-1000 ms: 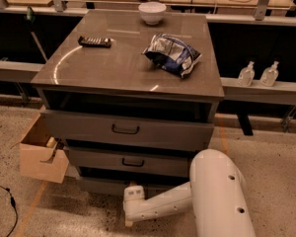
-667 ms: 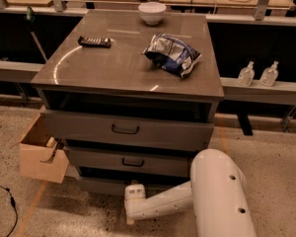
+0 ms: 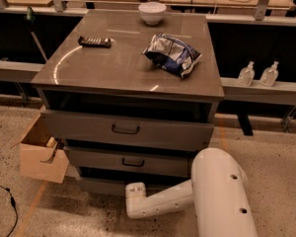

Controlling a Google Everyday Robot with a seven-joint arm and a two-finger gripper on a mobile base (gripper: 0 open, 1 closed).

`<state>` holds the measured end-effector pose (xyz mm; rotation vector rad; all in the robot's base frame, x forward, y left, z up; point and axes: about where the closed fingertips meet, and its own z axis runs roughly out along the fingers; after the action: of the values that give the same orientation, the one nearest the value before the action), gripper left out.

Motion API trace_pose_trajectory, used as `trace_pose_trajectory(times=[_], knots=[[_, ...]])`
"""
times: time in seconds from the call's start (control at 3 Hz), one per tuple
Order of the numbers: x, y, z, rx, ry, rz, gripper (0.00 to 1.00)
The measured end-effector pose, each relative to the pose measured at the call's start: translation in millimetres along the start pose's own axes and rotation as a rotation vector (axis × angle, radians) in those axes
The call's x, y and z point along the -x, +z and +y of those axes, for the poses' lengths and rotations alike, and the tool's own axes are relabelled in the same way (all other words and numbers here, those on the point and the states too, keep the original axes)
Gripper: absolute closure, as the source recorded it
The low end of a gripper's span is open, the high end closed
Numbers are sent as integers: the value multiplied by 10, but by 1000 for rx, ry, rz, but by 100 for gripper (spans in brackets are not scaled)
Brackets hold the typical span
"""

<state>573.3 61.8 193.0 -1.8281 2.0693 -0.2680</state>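
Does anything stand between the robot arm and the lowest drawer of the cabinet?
Nothing visible does. The gripper is in view; the arm's end sits low, right before the lowest drawer. The cardboard box is off to the left.

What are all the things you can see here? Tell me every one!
drawer cabinet: one, grey-brown, middle, three drawers with dark handles
bowl: one, white, back edge of the cabinet top
crinkly bag: one, blue and silver, right side of the cabinet top
flat bar: one, black, left side of the cabinet top
bottles: two, clear, on the ledge right of the cabinet
cardboard box: one, tan, left of the cabinet, low down
cable: one, black, on the floor at the left
robot arm: one, white, bottom, reaching toward the lowest drawer
gripper: one, white, at the arm's end
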Motion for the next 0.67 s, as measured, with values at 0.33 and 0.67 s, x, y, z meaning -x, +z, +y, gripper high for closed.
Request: trace_pose_trajectory(times=[0.33,0.67], knots=[[-4,-7,-8,-1,0,1,35],[-17,-76,-69,-10,-3,6,20]])
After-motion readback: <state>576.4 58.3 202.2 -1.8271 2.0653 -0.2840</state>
